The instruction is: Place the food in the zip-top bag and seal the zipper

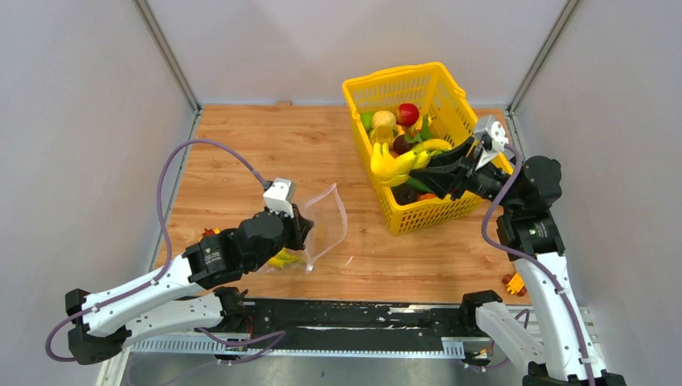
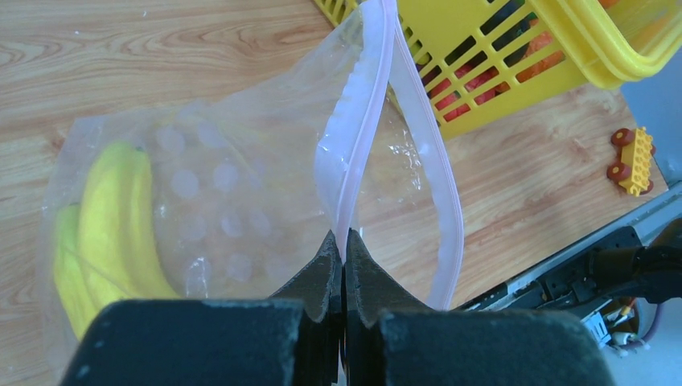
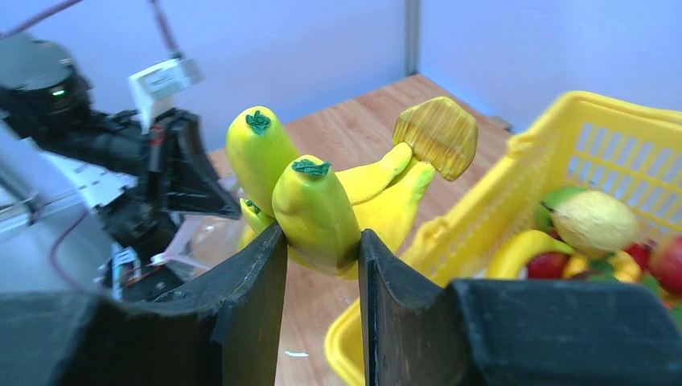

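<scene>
The clear zip-top bag (image 1: 325, 223) stands open on the table left of the yellow basket (image 1: 366, 87). My left gripper (image 1: 304, 229) is shut on one lip of its mouth, pinching the pinkish zipper (image 2: 363, 121) strip. A bunch of yellow bananas (image 2: 112, 209) lies inside the bag (image 2: 225, 193). My right gripper (image 1: 425, 172) is shut on a bunch of yellow bananas (image 1: 396, 162) and holds it above the basket's left wall. In the right wrist view the bunch (image 3: 318, 209) sits between the fingers (image 3: 257, 297). More toy food (image 1: 407, 114) lies in the basket.
A small red and yellow toy (image 1: 515, 282) lies at the table's front right edge, also in the left wrist view (image 2: 634, 158). The basket's rim (image 3: 595, 108) is close under my right gripper. Grey walls enclose the table on three sides.
</scene>
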Tool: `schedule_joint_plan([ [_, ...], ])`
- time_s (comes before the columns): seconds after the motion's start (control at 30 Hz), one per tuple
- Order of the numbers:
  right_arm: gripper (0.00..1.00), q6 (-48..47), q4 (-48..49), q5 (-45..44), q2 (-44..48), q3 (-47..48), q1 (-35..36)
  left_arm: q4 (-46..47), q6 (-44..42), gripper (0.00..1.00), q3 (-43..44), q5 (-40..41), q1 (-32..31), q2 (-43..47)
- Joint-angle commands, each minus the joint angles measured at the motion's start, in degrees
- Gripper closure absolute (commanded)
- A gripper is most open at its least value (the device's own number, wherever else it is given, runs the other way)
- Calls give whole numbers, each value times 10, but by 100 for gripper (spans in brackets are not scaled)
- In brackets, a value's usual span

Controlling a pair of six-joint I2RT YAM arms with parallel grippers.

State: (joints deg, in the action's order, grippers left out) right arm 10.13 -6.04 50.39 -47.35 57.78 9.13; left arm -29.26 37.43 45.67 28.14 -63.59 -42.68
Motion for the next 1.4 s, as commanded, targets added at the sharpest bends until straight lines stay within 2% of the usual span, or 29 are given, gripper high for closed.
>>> schedule_joint_plan([
  [0.0, 84, 64, 88, 122, 0, -22, 10, 27, 13, 100, 4, -8, 0, 2],
  [0.2, 83, 51, 98, 206, 10, -21, 46, 31, 17, 100, -2, -7, 0, 16],
  [0.4, 82, -34, -6, 183, -12, 12, 141, 43, 10, 100, -7, -14, 0, 26],
  [0.6, 83, -75, -58, 146, -55, 27, 219, 48, 13, 100, -11, -18, 0, 29],
  [0.73, 85, -72, -74, 97, -90, 32, 228, 46, 10, 100, -6, -15, 0, 30],
  [0.83, 97, -46, -103, 65, -123, 50, 228, 43, 8, 100, -2, -11, 0, 30],
  [1.07, 97, 5, -97, 71, -164, 73, 229, 53, 10, 100, -10, -16, 0, 32],
  [1.23, 95, 8, -125, -6, -176, 79, 231, 49, 3, 100, -2, -20, 0, 35],
  [1.37, 94, -27, -129, -45, -180, 79, 244, 54, 1, 100, 8, -35, 0, 29],
])
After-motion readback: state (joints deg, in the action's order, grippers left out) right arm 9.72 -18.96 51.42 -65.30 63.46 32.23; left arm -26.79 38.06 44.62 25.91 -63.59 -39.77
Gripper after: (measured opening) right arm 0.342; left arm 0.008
